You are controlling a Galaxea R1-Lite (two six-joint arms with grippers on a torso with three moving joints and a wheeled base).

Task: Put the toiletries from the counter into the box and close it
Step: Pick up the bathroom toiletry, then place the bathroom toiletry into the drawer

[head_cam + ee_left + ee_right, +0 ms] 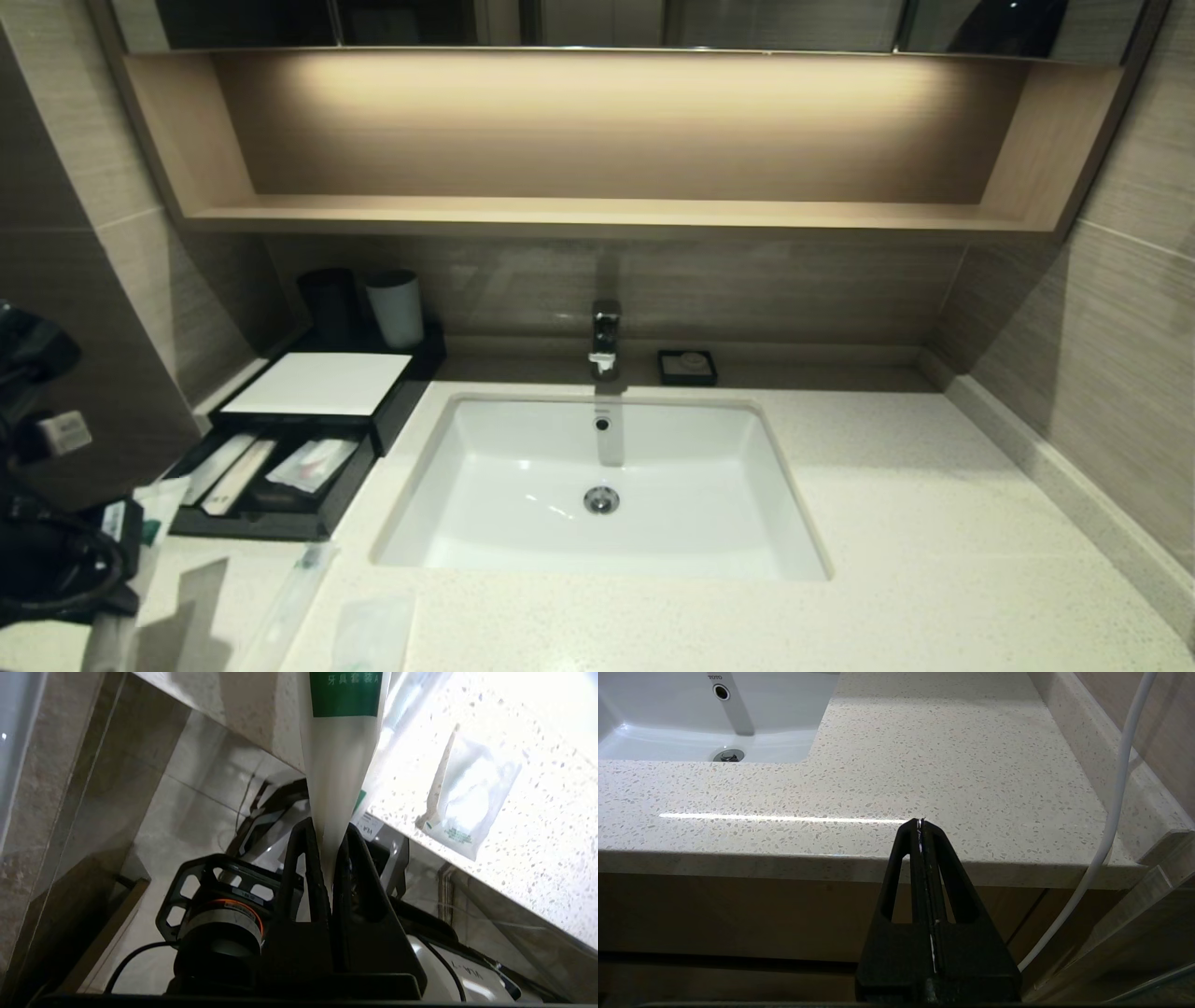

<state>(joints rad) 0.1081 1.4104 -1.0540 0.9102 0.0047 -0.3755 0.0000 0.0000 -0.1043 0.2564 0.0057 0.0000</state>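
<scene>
The left gripper (332, 833) is pinching a long sachet (337, 760) at the counter (934, 560) edge; its top is cut off. The box (317, 385) drawer is sitting open. The right gripper (920, 823) is pressed together, holding nothing.

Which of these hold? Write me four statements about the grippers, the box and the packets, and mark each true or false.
1. The left gripper is shut on a green-banded sachet. True.
2. The box's drawer is closed. False: it stands open, with packets inside.
3. The right gripper holds the squarish packet. False: it is shut on nothing, by the front edge of the counter.
4. The squarish packet lies on the counter. True.
</scene>
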